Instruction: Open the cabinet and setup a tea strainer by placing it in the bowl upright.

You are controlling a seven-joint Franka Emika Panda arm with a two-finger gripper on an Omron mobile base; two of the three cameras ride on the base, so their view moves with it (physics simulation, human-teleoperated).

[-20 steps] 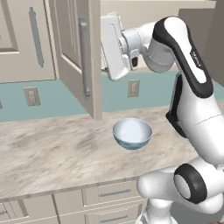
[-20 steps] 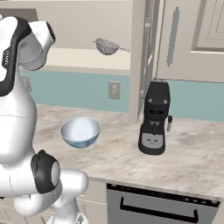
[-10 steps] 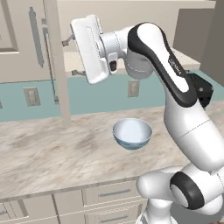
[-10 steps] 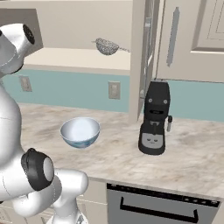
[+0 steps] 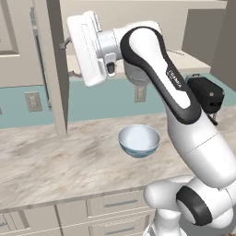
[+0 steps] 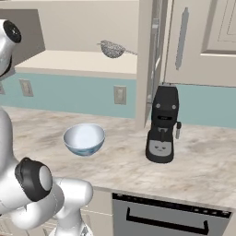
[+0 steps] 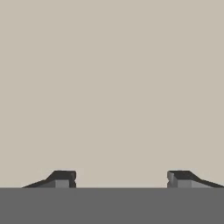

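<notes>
With the cabinet (image 5: 50,69) door swung wide, your gripper (image 7: 120,178) stands spread and empty. Next, reach to the tea strainer (image 6: 111,48) on the shelf beyond it.

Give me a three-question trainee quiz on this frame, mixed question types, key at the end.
1. True or false: the tea strainer already sits in the bowl.
2. Where is the strainer? A) on the cabinet shelf B) on the counter C) in the tool
3. Fill in: in the hand view, the tool's fingertips stand ____, with nothing between them.

Key: 1 false; the bowl on the counter is empty. 2 A. 3 apart (open).
</notes>
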